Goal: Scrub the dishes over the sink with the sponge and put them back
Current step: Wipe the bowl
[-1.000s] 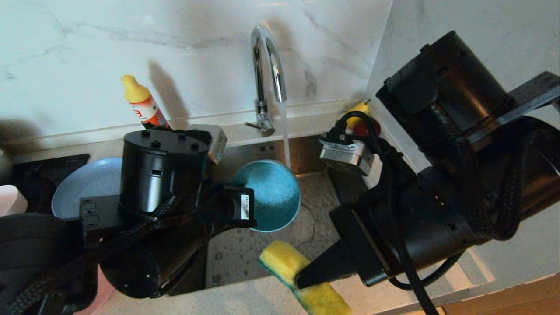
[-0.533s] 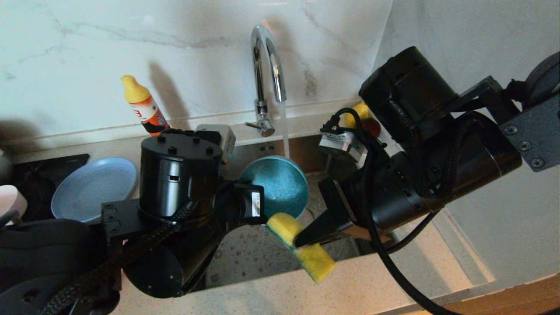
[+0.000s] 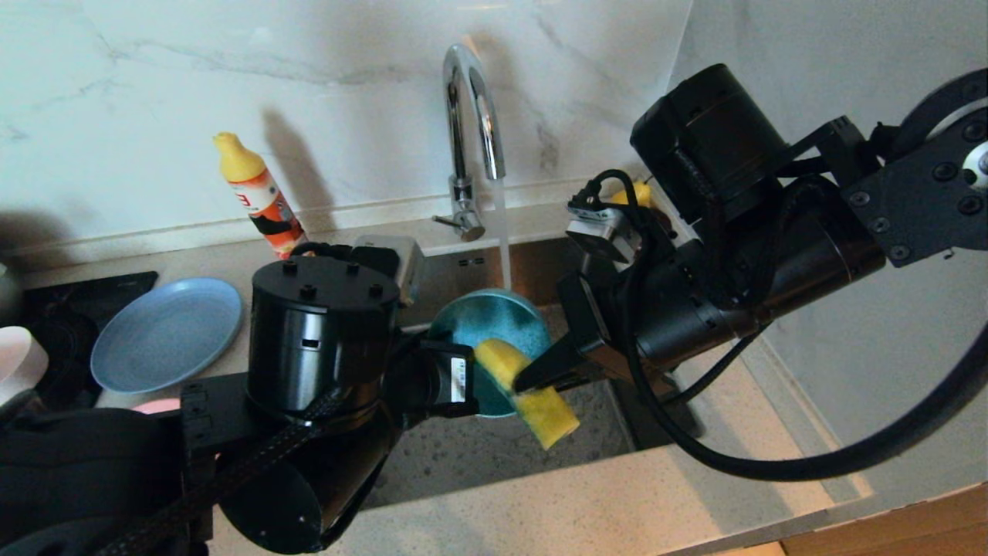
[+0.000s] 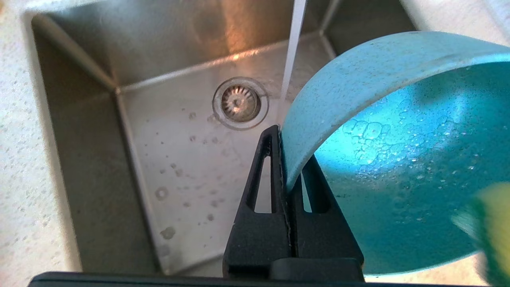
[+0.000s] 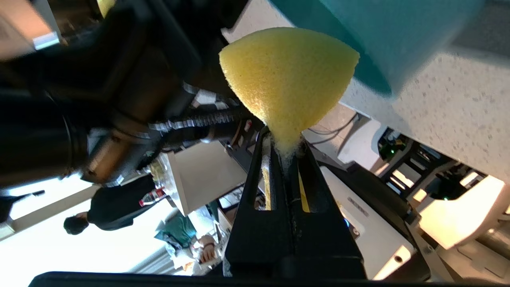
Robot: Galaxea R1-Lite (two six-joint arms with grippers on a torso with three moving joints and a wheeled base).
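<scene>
My left gripper (image 4: 283,139) is shut on the rim of the teal bowl (image 3: 494,328), holding it tilted over the steel sink (image 4: 175,131). The bowl's wet inside (image 4: 402,167) faces my right arm. My right gripper (image 5: 283,141) is shut on the middle of the yellow sponge (image 3: 525,382), which is squeezed thin between the fingers. One end of the sponge (image 5: 289,69) is just over the bowl's mouth. The blue-grey plate (image 3: 166,333) rests on the counter at the left, with a pink plate's edge (image 3: 157,405) just in front of it. A pale bowl (image 3: 17,359) shows at the far left edge.
Water runs from the chrome tap (image 3: 471,131) down into the sink behind the bowl. A yellow-capped bottle (image 3: 258,193) stands at the back wall. The round drain (image 4: 240,103) sits in the sink floor. A pale counter edge (image 3: 540,502) runs along the front.
My right gripper has carried the sponge back from the front of the sink to just over the bowl's mouth. My left gripper has shifted the bowl slightly right and toward the front.
</scene>
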